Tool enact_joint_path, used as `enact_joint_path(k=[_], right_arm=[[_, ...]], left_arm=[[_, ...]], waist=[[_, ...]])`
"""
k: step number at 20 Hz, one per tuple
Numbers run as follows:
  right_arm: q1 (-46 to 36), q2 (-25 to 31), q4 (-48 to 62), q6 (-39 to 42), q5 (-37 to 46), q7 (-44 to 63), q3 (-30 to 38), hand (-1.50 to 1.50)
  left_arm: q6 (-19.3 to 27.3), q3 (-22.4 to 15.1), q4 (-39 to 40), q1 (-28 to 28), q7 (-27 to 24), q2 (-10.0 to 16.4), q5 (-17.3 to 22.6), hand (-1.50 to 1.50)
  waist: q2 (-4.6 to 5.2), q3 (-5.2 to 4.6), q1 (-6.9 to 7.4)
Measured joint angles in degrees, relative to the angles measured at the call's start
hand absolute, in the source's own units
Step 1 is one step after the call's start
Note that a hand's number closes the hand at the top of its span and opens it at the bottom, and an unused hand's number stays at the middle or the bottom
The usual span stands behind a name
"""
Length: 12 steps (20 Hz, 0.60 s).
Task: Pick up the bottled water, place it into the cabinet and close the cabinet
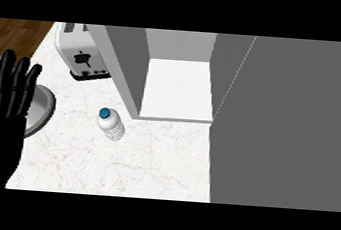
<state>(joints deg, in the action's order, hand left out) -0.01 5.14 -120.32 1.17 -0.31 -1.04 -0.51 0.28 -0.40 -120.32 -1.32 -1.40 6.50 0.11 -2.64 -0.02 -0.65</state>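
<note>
A clear water bottle (110, 124) with a blue cap stands on the white marble counter, just left of the open cabinet (177, 87). The cabinet's white shelf is bare, and its grey door (287, 125) swings out to the right, filling that side of the view. My left hand (4, 105) rests open at the left edge, fingers up, well left of the bottle. My right hand does not show.
A white toaster (83, 53) stands at the back left beside the cabinet's side wall. A grey round plate (40, 110) lies partly behind my left hand. Wood floor (16, 33) shows past the counter's upper left edge.
</note>
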Motion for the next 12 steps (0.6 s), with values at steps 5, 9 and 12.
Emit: enact_joint_path(k=[5,9,12], right_arm=[[5.2,-0.4,-3.9,0.5,0.9,-1.5,-0.8,-1.5],[8.9,-0.9,-6.6,3.1,-1.5,1.8,-5.2,-1.5],[11.7,-0.7,-11.1,4.2,-3.7,6.1,-7.9,-1.5]], left_arm=[[-5.5,2.1,2.3,-2.2,-0.3,3.2,5.2,-1.5],[-8.7,1.5,4.7,-1.2,4.4,1.7,14.5,-1.5],[-8.5,1.0,3.7,-1.0,9.8,0.8,19.6,-1.5]], waist=[[1.84,0.01,0.09],[2.25,0.0,0.03],[2.33,0.01,0.1]])
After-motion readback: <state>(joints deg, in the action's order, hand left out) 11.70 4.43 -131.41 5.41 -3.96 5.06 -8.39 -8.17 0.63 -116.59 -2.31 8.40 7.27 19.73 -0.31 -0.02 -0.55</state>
